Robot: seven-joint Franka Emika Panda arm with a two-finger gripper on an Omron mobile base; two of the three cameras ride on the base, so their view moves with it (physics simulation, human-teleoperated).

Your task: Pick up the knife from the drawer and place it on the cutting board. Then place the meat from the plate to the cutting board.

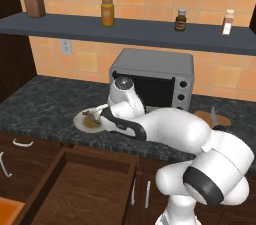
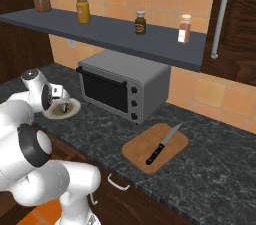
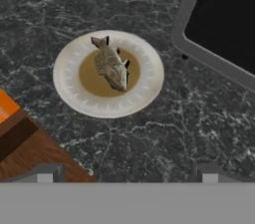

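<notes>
The knife (image 2: 162, 145), black-handled with a thin silver blade, lies on the light wooden cutting board (image 2: 140, 151) to the right of the toaster oven; the board (image 1: 202, 115) is partly hidden behind my arm. The meat (image 3: 112, 66), a brownish-grey fish, rests in the middle of the round white plate (image 3: 69, 86) on the dark counter. My gripper (image 3: 127, 175) hovers open above the plate (image 1: 77, 122), a little toward the counter's front edge, holding nothing. The wide dark wooden drawer (image 1: 85, 184) stands pulled out below the counter's edge under the plate.
A silver toaster oven (image 2: 122, 84) stands close behind and to the right of the plate (image 2: 75, 107). A shelf (image 1: 130, 31) with several jars runs above the counter. Narrower shut drawers (image 1: 22, 144) sit to the left of the open one.
</notes>
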